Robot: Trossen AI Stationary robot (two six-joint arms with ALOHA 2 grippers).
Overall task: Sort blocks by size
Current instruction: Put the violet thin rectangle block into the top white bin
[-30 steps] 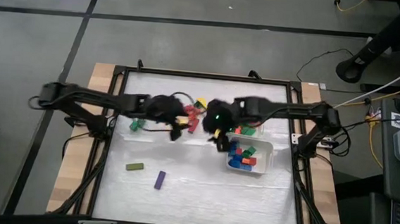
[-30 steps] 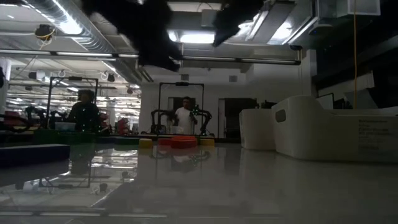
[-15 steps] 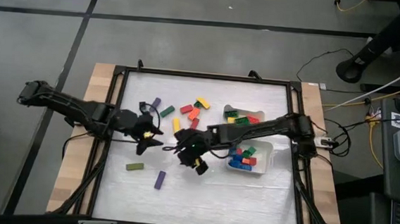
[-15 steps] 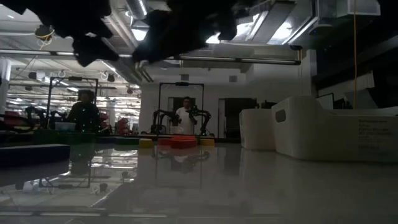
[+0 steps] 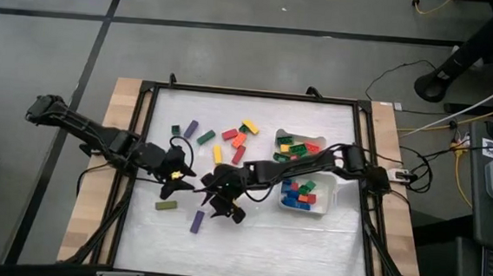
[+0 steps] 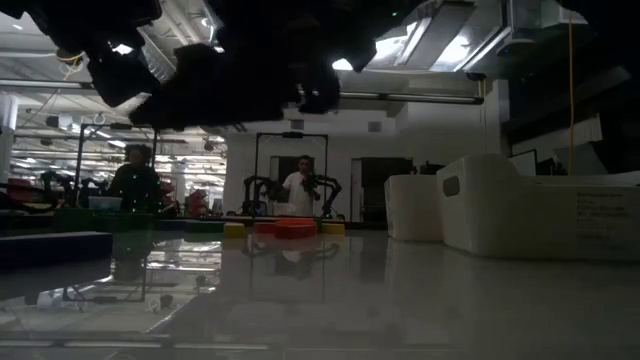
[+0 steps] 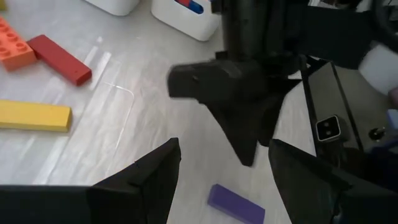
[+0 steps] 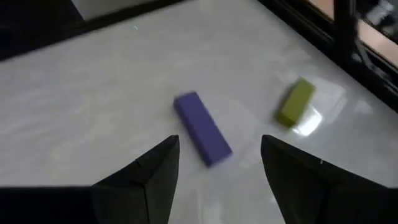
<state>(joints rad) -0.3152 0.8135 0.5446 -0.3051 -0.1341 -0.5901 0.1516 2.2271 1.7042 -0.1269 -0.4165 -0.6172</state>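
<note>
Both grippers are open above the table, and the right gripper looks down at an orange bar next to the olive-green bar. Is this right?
Only the colour is wrong. The right wrist view shows a purple bar, not orange, beside the olive-green bar. The left gripper and right gripper are both open.

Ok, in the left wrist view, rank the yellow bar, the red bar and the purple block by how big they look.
1. Yellow bar, longest, though cut by the picture's edge.
2. Red bar.
3. Purple block, smallest looking.
The yellow and red bars may be alike; their differing distance from the camera leaves it unsure.
</note>
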